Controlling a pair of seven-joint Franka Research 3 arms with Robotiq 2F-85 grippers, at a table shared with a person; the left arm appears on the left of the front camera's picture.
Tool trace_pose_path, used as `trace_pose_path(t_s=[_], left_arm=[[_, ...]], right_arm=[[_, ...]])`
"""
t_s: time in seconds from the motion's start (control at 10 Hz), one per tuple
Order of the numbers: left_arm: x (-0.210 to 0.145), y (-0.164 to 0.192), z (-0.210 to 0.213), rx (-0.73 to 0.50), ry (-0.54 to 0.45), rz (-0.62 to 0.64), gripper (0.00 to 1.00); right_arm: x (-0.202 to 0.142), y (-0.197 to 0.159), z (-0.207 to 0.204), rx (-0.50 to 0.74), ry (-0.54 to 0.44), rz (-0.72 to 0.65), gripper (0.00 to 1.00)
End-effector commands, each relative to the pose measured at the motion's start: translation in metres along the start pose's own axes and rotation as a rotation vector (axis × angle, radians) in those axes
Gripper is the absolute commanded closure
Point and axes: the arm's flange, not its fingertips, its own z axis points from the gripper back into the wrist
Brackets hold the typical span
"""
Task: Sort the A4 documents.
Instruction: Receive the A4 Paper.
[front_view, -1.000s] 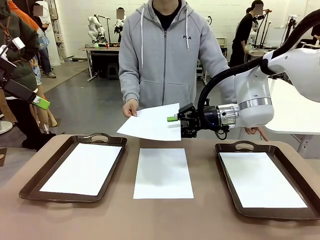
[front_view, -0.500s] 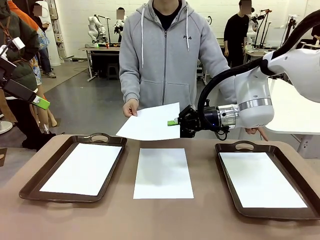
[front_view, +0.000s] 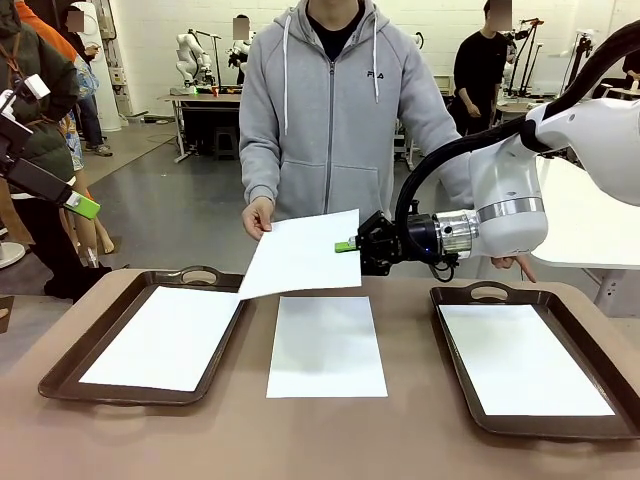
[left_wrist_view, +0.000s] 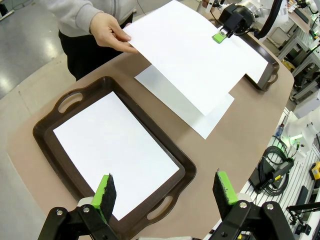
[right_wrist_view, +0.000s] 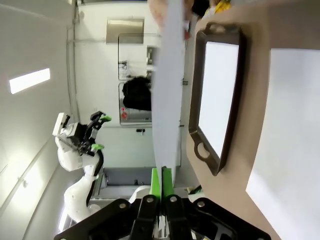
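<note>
White thin A4 paper sheet (front_view: 300, 255) hangs in the air over the far side of the brown counter (front_view: 300, 440), between the person and me. My right claw (front_view: 347, 245) is clamped on its right edge, green pads pressed together on the paper. The person's hand (front_view: 256, 216) is at the opposite far corner; pinching or only touching, I cannot tell. My left claw (left_wrist_view: 165, 186) hovers spread wide and empty above the left dark brown handled tray (front_view: 130, 397)

Other white paper: left-tray sheet (front_view: 165, 335), right-tray sheet (front_view: 520, 358) in the right dark brown handled tray (front_view: 455, 360), centre sheet (front_view: 326, 345) bare on the counter between the trays

Step in hand, as I judge it: taking the handover. Keep the pinch firm, wait for the hand to let go before pulling, then carry slow and level. Held by one edge the paper will likely sag, and it could catch a tray rim or drag the centre sheet

Against a second ago: my pads have finished closing; the held sheet's free near-left corner has drooped towards the left tray; trays and lying sheets unmoved
</note>
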Motion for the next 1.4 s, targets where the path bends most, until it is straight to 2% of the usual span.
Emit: trace_pose_path(t_s=[0.0,1.3], left_arm=[[0.0001,-0.0007,-0.0001,0.005,0.002,0.001,0.0],[0.0001,-0.0007,-0.0001,0.005,0.002,0.001,0.0]], right_arm=[[0.0024,-0.0005,0.0014,-0.014,-0.027,0.001,1.0],[0.0024,-0.0005,0.0014,-0.014,-0.027,0.001,1.0]])
